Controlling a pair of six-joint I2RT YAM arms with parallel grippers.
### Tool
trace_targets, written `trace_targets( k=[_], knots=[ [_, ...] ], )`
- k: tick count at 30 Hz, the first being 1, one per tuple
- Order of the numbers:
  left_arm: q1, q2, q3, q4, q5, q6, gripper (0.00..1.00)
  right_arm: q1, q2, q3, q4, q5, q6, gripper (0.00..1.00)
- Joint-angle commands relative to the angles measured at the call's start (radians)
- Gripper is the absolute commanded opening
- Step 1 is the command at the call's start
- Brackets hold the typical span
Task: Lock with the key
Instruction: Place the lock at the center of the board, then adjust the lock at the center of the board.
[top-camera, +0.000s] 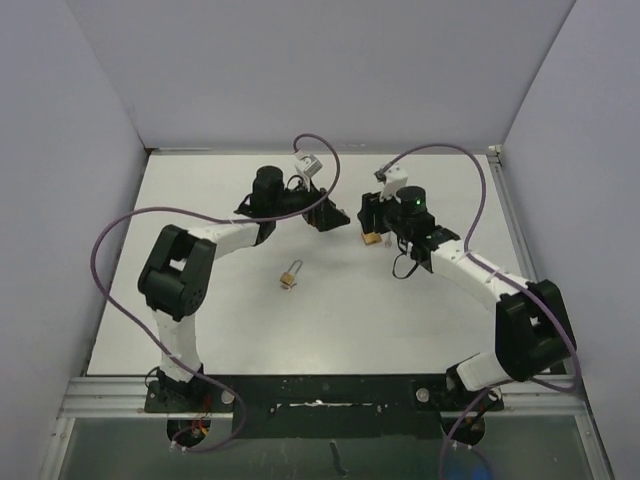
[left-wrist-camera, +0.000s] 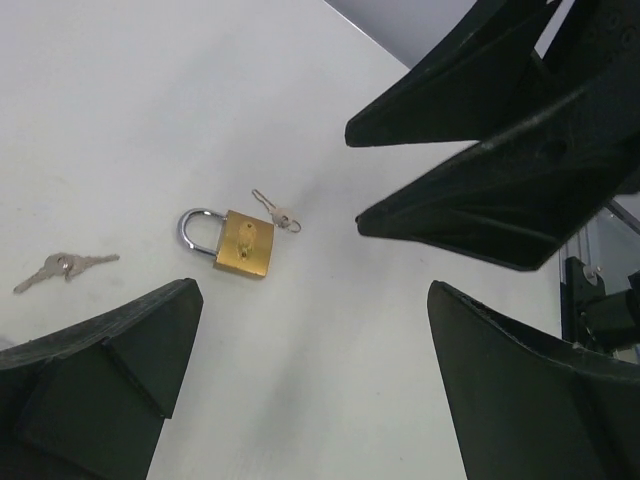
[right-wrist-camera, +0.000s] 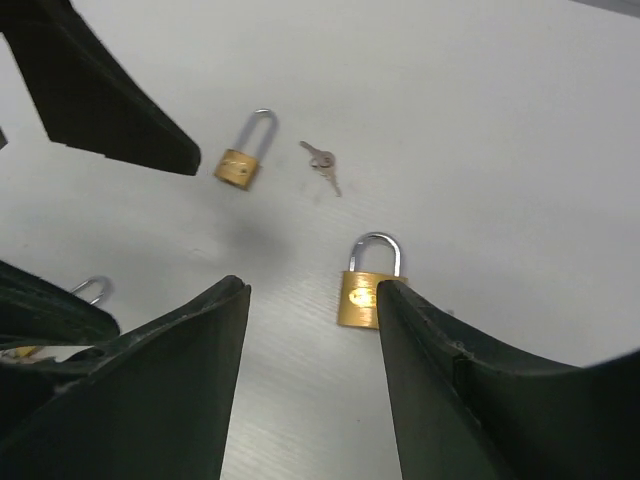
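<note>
The right gripper (right-wrist-camera: 312, 290) hangs well above the desk (right-wrist-camera: 520, 150) with its 2 fingers apart and nothing between them. A brass padlock (right-wrist-camera: 360, 298) lies flat just ahead of its fingertips, its body partly hidden by the right-hand finger in the right wrist view. The padlock's long axis runs straight away from this gripper, with the body nearest and the shackle pointing off. The right arm is plainly the nearer to it. The left gripper (left-wrist-camera: 312, 295), spread fully wide and empty, hovers to the left of the padlock in the top view, facing the right one.

Beyond the padlock's shackle and a little left lies a small bunch of keys (right-wrist-camera: 322, 167) (2, it seems, joined at the heads). Just left of the keys lies a 2nd padlock (right-wrist-camera: 240, 165). Well to the left of the brass padlock, a 3rd shackle (right-wrist-camera: 90, 290) peeks from behind a finger. I cannot tell whether the brass padlock's shackle is pushed home.

The next move probably calls for fetching the keys. Nothing lies between padlock and keys, but a finger of the left gripper ends just left of the 2nd padlock in the right wrist view and could crowd a reach.
</note>
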Motion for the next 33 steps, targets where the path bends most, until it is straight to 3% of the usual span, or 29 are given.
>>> trace_targets(
  k=[1,8,12,22,26,33],
  knots=[
    [0.037,-0.231,-0.16,0.011,-0.137,0.055,0.98,0.139,-0.074,0.038,-0.05,0.117,-0.1,0.55],
    [0.125,-0.474,-0.426,-0.125,-0.351,0.107,0.98,0.376,-0.067,0.038,-0.125,0.281,-0.107,0.62],
    [0.149,-0.57,-0.495,-0.252,-0.491,0.153,0.98,0.474,-0.018,0.044,-0.142,0.352,-0.081,0.7],
    [0.128,-0.547,-0.59,-0.46,-0.543,0.2,0.98,0.508,0.106,0.028,-0.111,0.406,0.111,0.72],
    [0.077,-0.571,-0.602,-0.512,-0.532,0.225,0.89,0.508,0.11,0.025,-0.113,0.432,0.143,0.72],
    [0.037,-0.593,-0.637,-0.456,-0.445,0.199,0.68,0.499,0.045,-0.021,-0.11,0.477,0.167,0.73]
  ],
)
